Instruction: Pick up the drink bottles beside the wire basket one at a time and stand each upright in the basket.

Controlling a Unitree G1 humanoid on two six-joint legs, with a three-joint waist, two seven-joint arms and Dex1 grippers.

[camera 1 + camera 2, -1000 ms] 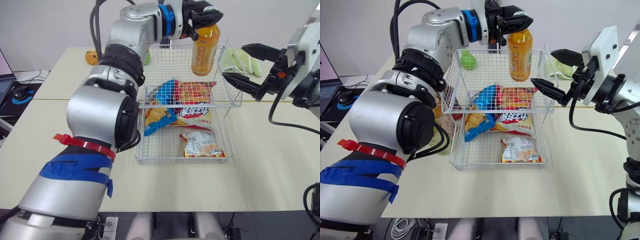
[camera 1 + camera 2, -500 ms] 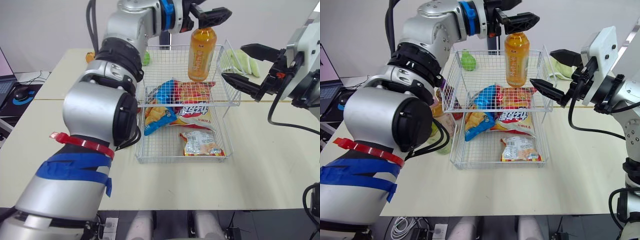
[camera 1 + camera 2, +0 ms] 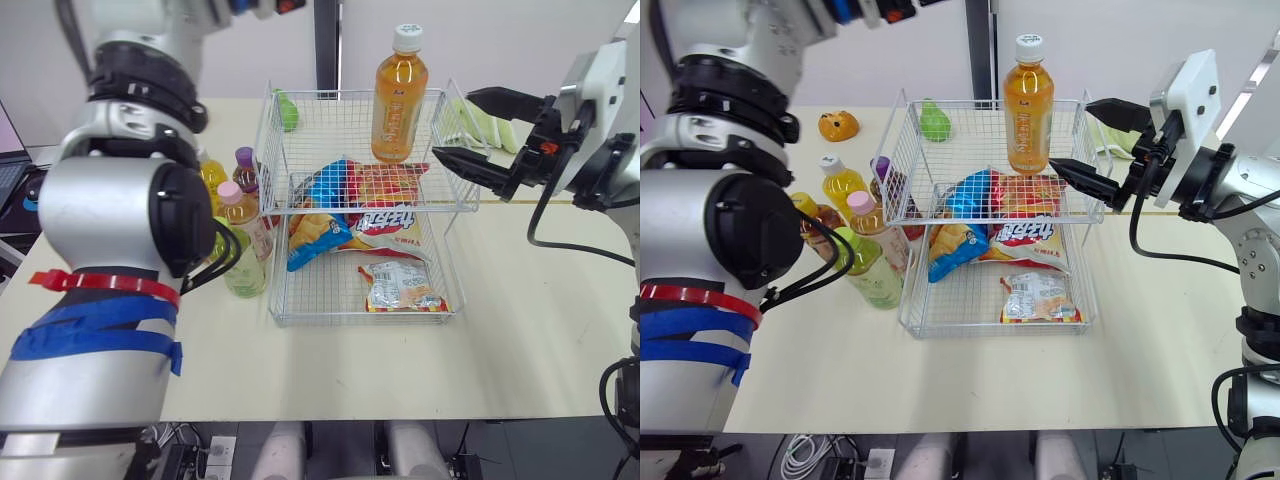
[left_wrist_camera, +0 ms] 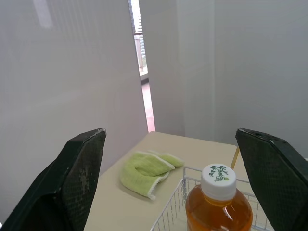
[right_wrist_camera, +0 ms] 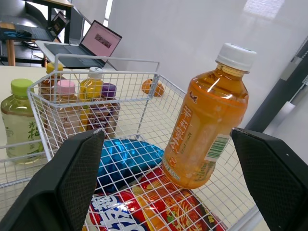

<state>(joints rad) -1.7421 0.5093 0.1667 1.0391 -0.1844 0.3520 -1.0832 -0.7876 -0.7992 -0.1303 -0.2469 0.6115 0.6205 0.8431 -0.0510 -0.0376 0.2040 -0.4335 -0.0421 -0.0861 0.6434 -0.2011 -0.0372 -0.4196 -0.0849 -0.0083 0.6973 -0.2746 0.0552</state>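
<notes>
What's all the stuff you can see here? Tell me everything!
wire basket: one, white, mid-table
tea bottle: one, orange, upright at the basket's back
drink bottles: five, mixed caps, beside the basket, robot's left
snack bags: several, blue, red, orange, inside the basket
cloth: one, green, beyond the basket
toy: one, orange, far table
table: one, beige
left gripper: open, above the tea bottle
right gripper: open, right of the basket

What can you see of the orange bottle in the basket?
The bottle is clear plastic, nearly full of amber drink, with a white cap and an orange label bearing a barcode. It stands upright on the wire floor of the basket's upper tier, toward the far right corner, above the snack bags. Nothing grips it: the right tool is open to its right, apart from it.
</notes>
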